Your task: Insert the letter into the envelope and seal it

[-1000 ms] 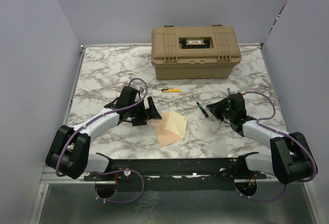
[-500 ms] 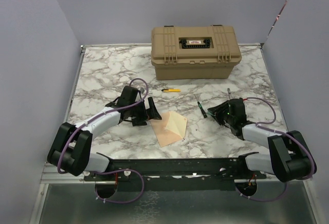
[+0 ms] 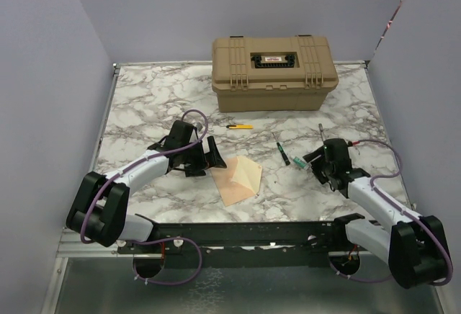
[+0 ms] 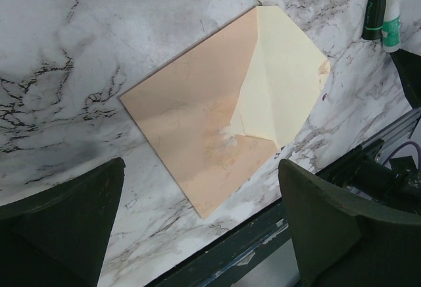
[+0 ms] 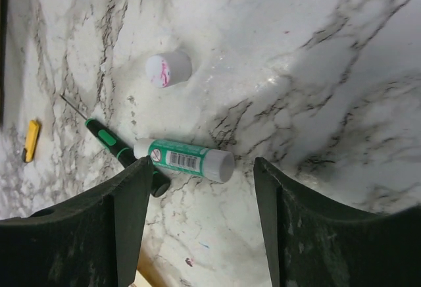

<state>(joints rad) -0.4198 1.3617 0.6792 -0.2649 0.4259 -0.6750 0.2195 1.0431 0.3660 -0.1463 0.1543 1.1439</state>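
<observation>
Envelope (image 4: 217, 129) lies flat near the table's (image 3: 144, 105) front edge, flap (image 4: 279, 83) open, likely so glue can reach it; one envelope, no separate letter showing, perhaps already inside. Left gripper (image 3: 210, 155) hovers over it, jaws apart. Right gripper (image 5: 202, 175), likewise spread, straddles the one uncapped glue stick (image 5: 187, 160); one cap (image 5: 168, 69) stands nearby

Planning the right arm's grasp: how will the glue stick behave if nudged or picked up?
The glue stick is a round tube lying on its side, so it probably rolls when nudged. It looks rigid plastic, likely light and slippery.
</observation>
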